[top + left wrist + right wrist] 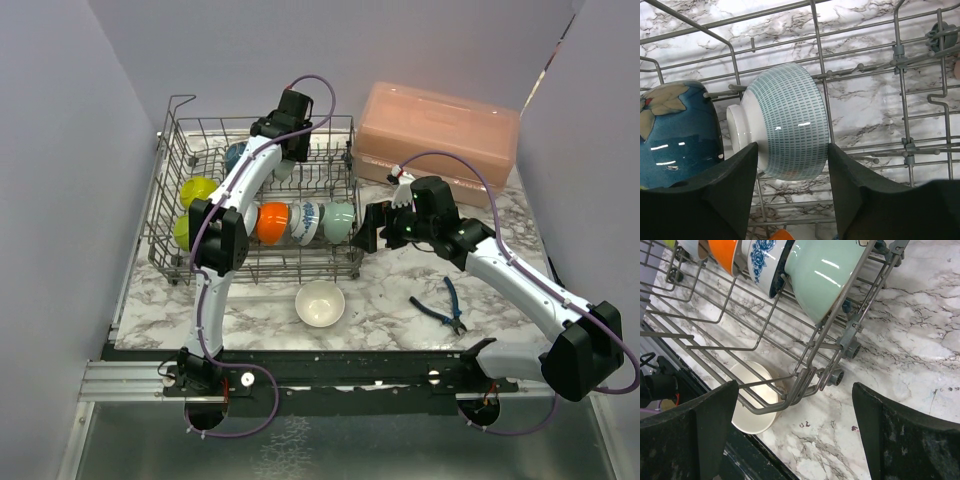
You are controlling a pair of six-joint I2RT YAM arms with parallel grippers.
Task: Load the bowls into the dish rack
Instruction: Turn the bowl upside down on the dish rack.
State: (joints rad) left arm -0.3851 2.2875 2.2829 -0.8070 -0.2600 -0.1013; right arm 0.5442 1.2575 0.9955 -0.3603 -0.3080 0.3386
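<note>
The grey wire dish rack [300, 268] holds two lime-yellow bowls [197, 190], an orange bowl [272, 222], a blue-flowered white bowl [306, 220], a pale teal bowl [338, 220] and a dark blue bowl [236, 155]. My left gripper [283, 165] reaches over the rack's back row. In the left wrist view the left gripper [793, 150] is shut on a white bowl with teal dashes [785, 120]. That bowl stands on edge among the tines beside the dark blue bowl [675, 135]. My right gripper [368, 232] is open and empty at the rack's front right corner [810, 355]. A beige bowl [320, 303] sits upright on the table.
A pink lidded box [435, 130] stands at the back right. Blue-handled pliers [447, 305] lie on the marble table under my right arm. The beige bowl [752, 400] lies just past the rack's front edge, near the table's black front rail.
</note>
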